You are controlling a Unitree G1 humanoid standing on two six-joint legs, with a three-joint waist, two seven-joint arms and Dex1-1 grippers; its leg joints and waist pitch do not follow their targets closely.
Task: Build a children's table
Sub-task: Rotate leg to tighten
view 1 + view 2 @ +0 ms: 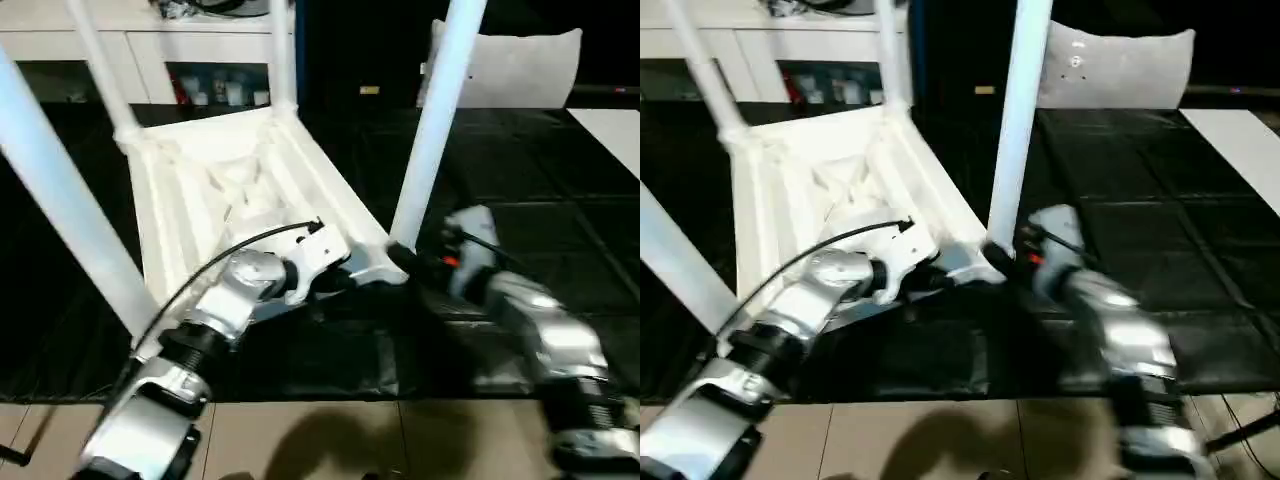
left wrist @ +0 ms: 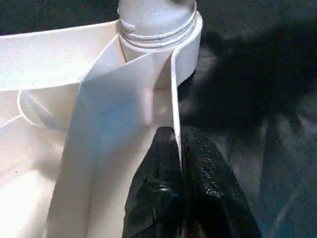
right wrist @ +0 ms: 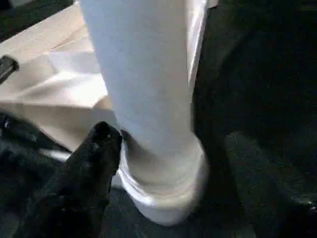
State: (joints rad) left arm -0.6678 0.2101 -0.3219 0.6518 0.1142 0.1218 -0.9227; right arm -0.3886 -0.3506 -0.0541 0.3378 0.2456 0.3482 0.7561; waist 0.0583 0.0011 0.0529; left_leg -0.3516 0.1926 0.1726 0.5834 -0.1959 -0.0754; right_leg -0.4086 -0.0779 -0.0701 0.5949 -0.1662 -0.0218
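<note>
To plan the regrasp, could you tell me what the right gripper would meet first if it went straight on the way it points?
Most likely the base of the table leg, seated in its corner socket: it stands between the right gripper's open fingers, directly ahead.

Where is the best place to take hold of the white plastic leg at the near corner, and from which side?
Probably low on the white plastic tapered leg, just above its round corner socket, coming from the side: the shaft is round, upright and free there.
</note>
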